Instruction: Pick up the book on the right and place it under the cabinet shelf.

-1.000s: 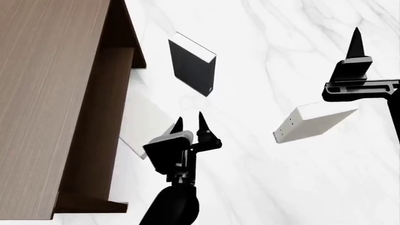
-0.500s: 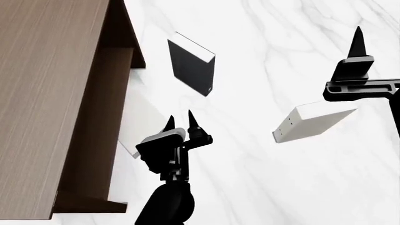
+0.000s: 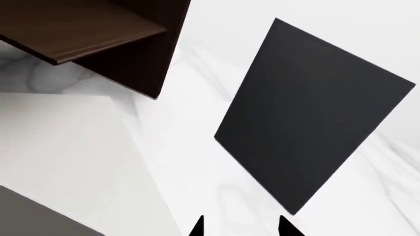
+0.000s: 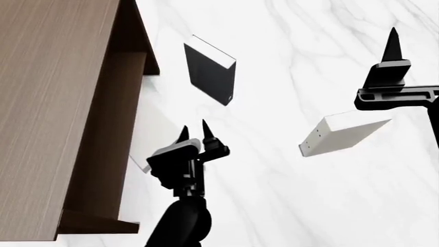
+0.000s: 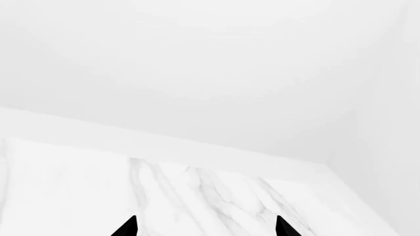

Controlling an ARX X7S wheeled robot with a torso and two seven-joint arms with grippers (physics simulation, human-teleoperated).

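Observation:
The pale grey book [image 4: 155,131] lies flat on the marble beside the open side of the dark brown cabinet shelf [image 4: 55,103]. In the left wrist view the book [image 3: 66,147] spreads wide below the cabinet's inner board [image 3: 85,34]. My left gripper [image 4: 194,129] stands open just right of the book's near corner, nothing between its fingertips [image 3: 241,227]. My right gripper [image 4: 392,40] hovers open at the far right, holding nothing; its view shows only marble past its tips [image 5: 204,227].
A black book [image 4: 209,77] stands tilted behind the left gripper, and it fills much of the left wrist view [image 3: 308,118]. A chunky off-white book [image 4: 343,135] lies below the right gripper. The white marble top [image 4: 288,195] runs all around.
My left gripper has shifted left and slightly nearer, toward the pale grey book and the cabinet. The pale grey book has slid left too; the right arm and the other books have not moved.

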